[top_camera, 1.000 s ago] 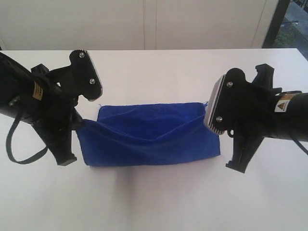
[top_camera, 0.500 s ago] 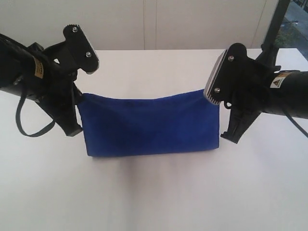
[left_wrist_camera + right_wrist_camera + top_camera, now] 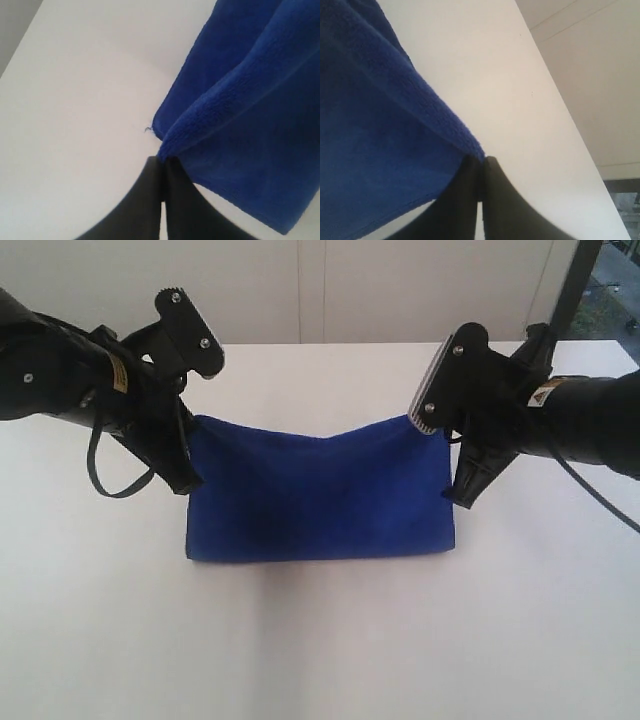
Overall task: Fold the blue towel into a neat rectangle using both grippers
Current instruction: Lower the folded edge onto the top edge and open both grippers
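Nearest the camera is the bare front of the one white table (image 3: 320,650). Further back, at mid-table, the towel's (image 3: 320,500) lower edge appears to rest on the surface. From there the single blue cloth rises as a wide hanging panel to its two upper corners, which are held off the table, and its top edge sags in the middle between them. The left gripper (image 3: 195,425) has the upper left corner. In its wrist view the gripper (image 3: 162,162) has its fingers pressed together on a pinch of towel (image 3: 250,100), and a small loose thread (image 3: 148,130) sticks out just beside the pinch. The cloth there looks doubled, with one thick fuzzy layer lying over another. The right gripper (image 3: 438,428) has the upper right corner, and its wrist view shows the gripper (image 3: 481,162) clamped on the towel's (image 3: 370,150) edge, with no gap between the fingers. So there are two grippers, each holding one corner of the one towel. The sag suggests a light, limp cloth that will drape and fold wherever it is unsupported. The fuzzy pile should grip the pads well, and nothing here is fragile. The corners are probably the right places to hold, kept level and apart so the edges meet squarely. Beyond the arms are the far strip of table and then a pale wall (image 3: 320,290).
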You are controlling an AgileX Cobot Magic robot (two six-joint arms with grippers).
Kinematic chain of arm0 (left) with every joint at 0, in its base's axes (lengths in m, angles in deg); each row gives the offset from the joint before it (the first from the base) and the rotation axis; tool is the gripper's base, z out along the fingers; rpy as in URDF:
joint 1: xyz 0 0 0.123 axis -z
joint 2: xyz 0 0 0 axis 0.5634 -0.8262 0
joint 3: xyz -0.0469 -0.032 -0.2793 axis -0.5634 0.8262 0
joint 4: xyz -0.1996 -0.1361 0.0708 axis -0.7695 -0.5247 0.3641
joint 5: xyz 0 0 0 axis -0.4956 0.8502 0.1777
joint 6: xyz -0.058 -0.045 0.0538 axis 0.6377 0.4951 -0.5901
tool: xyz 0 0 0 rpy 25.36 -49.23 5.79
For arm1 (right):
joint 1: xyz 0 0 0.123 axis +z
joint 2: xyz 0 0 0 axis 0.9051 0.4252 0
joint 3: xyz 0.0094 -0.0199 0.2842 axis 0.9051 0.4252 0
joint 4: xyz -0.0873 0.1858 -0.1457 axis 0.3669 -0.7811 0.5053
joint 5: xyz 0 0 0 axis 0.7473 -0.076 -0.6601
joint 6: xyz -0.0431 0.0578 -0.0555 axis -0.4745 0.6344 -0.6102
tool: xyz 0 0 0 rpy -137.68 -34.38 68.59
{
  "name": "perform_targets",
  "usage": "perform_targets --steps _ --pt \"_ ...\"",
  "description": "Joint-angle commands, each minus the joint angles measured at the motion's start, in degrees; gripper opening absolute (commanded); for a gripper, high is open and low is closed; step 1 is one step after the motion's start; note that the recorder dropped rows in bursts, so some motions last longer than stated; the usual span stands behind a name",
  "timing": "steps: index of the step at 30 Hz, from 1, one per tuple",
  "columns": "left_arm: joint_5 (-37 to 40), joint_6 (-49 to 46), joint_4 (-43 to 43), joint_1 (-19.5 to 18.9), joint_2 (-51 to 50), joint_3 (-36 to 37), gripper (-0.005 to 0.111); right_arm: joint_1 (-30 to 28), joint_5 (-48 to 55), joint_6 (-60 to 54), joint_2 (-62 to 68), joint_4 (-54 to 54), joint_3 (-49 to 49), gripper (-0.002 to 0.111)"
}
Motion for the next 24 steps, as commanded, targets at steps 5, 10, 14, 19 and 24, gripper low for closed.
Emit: perform_targets --steps 5,10,14,19,24 --pt "-8.60 0.82 0.12 -3.71 -5.08 -0.33 0.000 -0.95 -3.92 0.34 8.41 -0.20 -5.20 0.000" --pt "-13.28 0.01 0.12 -4.57 -8.05 -0.33 0.000 -0.95 -6.81 0.34 13.32 -0.20 -7.36 0.000" --pt "-17.18 -0.51 0.12 -4.92 -10.37 -0.33 0.000 -0.95 -8.54 0.34 16.48 -0.20 -8.64 0.000" --pt "-19.80 -0.76 0.12 -6.30 -13.61 -0.33 0.000 -0.95 -13.88 0.34 20.34 -0.68 -9.25 0.000" --pt "-22.63 -2.69 0.12 -6.82 -14.40 -0.33 0.000 -0.95 -16.22 0.34 20.95 -2.75 -9.25 0.001"
